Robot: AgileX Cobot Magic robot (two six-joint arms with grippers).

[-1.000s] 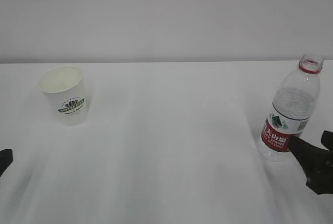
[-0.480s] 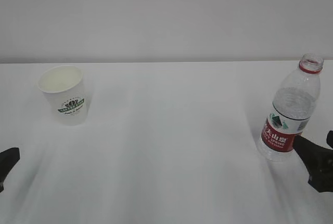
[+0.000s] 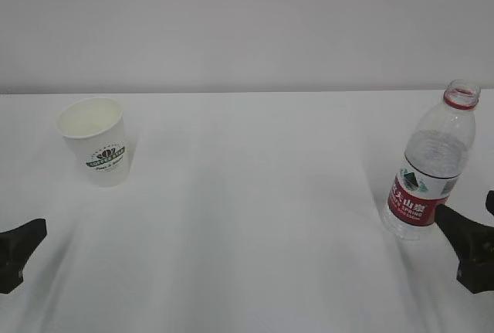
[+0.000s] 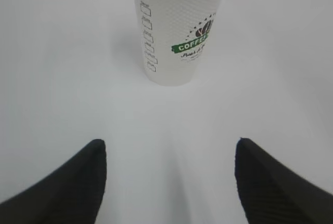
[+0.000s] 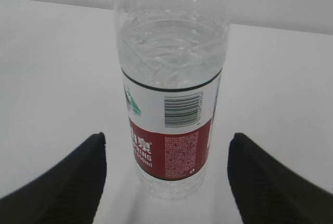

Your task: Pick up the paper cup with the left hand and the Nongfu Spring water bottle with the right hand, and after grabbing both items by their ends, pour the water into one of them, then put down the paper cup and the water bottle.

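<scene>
The paper cup (image 3: 94,141) stands upright near the surface's (image 3: 247,217) left edge, seemingly empty, ahead of the left claw (image 4: 166,182), whose fingers are spread and apart from it. Near the right edge, the capless Nongfu Spring water bottle (image 3: 431,164), red-labelled, holds water (image 5: 171,44); the right claw (image 5: 166,180) stands spread short of it, not touching.

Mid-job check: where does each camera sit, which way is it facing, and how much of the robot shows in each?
Exterior: raised in front, angled down the table; both open hand tips at the bottom corners.
Left wrist: on the left hand, facing the paper cup ahead of its spread fingers.
Right wrist: on the right hand, facing the Nongfu Spring water bottle standing ahead of its open fingers.
Shared: exterior also shows cup and bottle.
</scene>
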